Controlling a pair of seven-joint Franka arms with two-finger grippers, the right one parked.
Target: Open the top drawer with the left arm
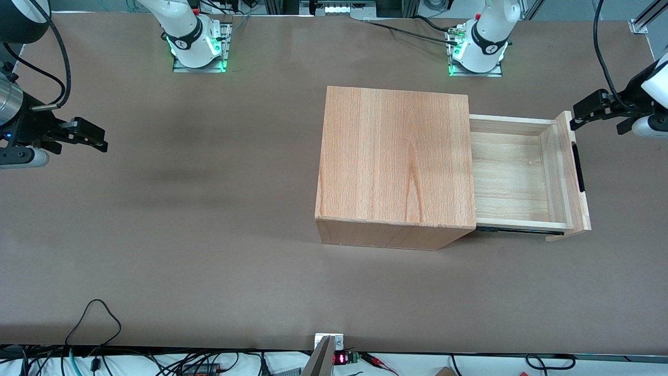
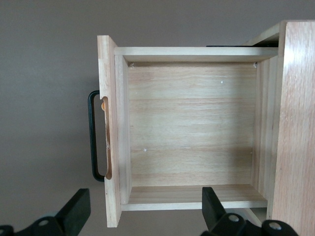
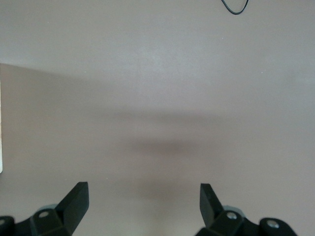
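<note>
Top drawer (image 1: 514,175) sits pulled out of the cabinet (image 1: 394,162); light, stiff wood, best grabbed by its black handle (image 2: 93,137). The gripper (image 1: 579,117) hangs spread wide above that handle, holding nothing.

The left arm (image 1: 644,99) is white, with a black section near its wrist and a black cable (image 1: 600,47) that runs along it. Its base (image 1: 482,44) is white too, with a black ring, a small mark on it and green light at the foot. The hand (image 1: 579,117) is black and hangs just beside the drawer front, open; its two fingers (image 2: 76,209) are flat black wedges, with small silver screws at their roots.
</note>
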